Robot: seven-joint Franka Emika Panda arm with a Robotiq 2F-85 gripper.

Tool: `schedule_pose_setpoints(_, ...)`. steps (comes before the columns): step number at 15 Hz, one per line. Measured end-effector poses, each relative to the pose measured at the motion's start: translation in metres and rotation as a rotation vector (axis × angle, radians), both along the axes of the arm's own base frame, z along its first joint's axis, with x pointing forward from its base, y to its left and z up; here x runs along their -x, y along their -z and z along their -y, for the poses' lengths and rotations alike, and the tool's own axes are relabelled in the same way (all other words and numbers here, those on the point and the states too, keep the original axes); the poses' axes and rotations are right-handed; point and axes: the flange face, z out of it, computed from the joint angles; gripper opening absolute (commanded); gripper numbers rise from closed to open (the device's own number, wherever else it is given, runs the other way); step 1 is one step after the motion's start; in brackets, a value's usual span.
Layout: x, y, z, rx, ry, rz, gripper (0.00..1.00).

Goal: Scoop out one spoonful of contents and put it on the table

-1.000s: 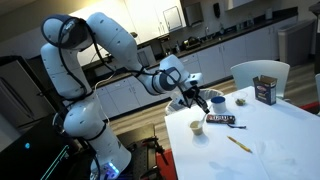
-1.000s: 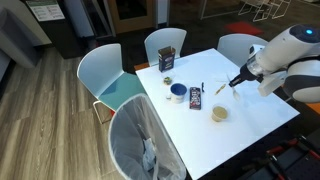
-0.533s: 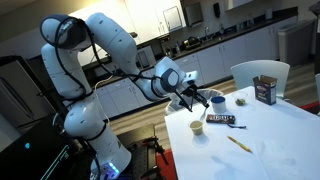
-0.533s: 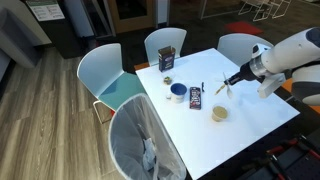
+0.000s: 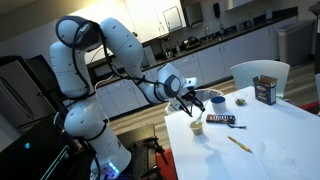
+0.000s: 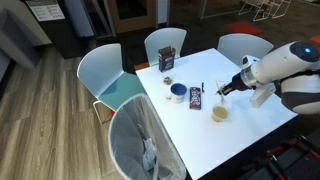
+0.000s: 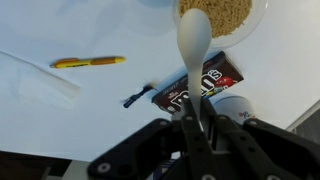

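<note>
My gripper is shut on the handle of a white spoon. In the wrist view the spoon's head lies at the rim of a white bowl of tan granular contents. In both exterior views the gripper hangs just above and beside this bowl on the white table. I cannot tell whether the spoon touches the contents.
A dark candy packet, a blue cup, a small bowl, a brown box and a yellow pen lie on the table. Chairs and a bin stand alongside.
The gripper with the spoon has moved along the table and down, and is now close over the bowl of tan contents. The table's objects have not moved.
</note>
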Motion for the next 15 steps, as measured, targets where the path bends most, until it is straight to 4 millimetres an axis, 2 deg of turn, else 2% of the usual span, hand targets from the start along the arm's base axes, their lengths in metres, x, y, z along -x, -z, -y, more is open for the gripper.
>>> schedule_pose_setpoints(3, 0.000, 0.000, 0.001, -0.003, 0.002, 0.003, 0.03)
schedule_pose_setpoints(10, -0.009, -0.018, 0.009, -0.085, -0.012, 0.102, 0.03)
schedule_pose_setpoints(15, -0.006, 0.001, -0.002, -0.087, -0.036, 0.072, 0.03)
